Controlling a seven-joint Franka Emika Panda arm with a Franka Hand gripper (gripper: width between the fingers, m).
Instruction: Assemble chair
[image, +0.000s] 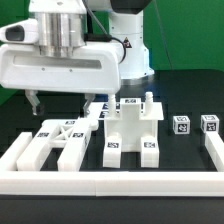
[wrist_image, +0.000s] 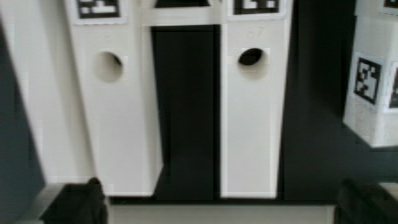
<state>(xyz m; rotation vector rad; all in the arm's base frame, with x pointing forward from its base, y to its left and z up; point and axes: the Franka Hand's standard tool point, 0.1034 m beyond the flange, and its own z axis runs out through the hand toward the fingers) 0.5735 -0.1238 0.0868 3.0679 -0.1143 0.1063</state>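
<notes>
Border rail (image: 110, 178), seemingly touching chair parts (image: 130, 128)

The robot's broad white wrist housing (image: 60, 62) leaves the small tagged white plastic pieces (image: 100, 108) in full view, while the wrist view's edges crop the square tags (wrist_image: 98, 8) on two long white holed bars (wrist_image: 116, 110) and a neighbouring white block (wrist_image: 368, 85).

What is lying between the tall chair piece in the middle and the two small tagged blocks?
Nothing. In the exterior view, the stretch of black table between the tall piece and the nearer small block is bare.
</notes>
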